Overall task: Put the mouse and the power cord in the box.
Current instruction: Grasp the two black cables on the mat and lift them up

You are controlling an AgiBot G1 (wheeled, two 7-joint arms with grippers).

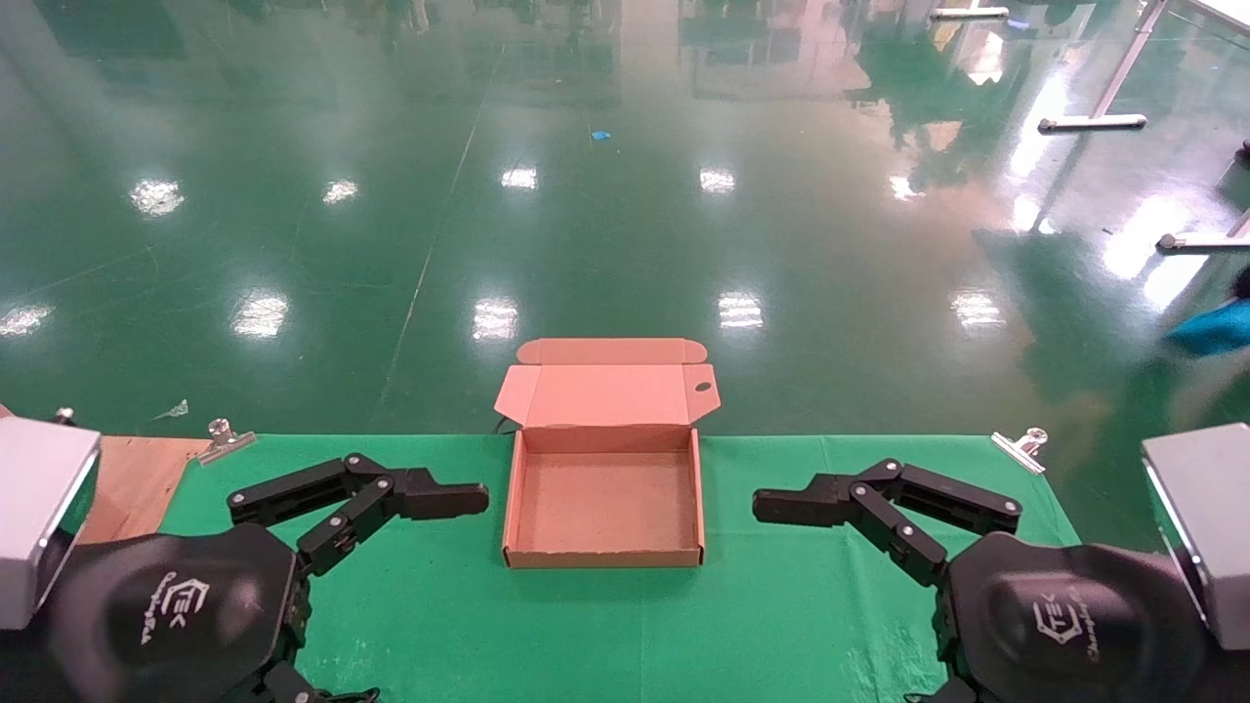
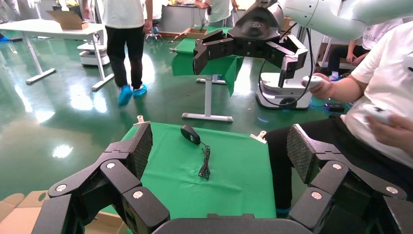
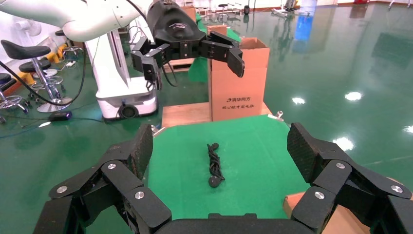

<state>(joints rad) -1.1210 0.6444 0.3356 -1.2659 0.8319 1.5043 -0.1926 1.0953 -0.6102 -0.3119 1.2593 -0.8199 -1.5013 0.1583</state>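
The box (image 1: 605, 498) lies open and empty at the middle of the green table, its lid folded back. My left gripper (image 1: 479, 500) hovers to the left of the box and my right gripper (image 1: 762, 508) to its right, both pointing at the box. Only a bit of the mouse's cable and of the power cord shows in the head view. In the left wrist view the mouse (image 2: 190, 134) rests on the cloth with its thin cable (image 2: 205, 165), beyond my open, empty left gripper (image 2: 219, 139). In the right wrist view the power cord (image 3: 214, 165) lies bundled beyond my open, empty right gripper (image 3: 220, 141).
Metal clips (image 1: 223, 436) (image 1: 1020, 447) pin the cloth at the far corners. A wooden board (image 1: 132, 483) adjoins the table's left side and carries a tall cardboard carton (image 3: 238, 80). A seated person (image 2: 375, 102) is close to the table's right side.
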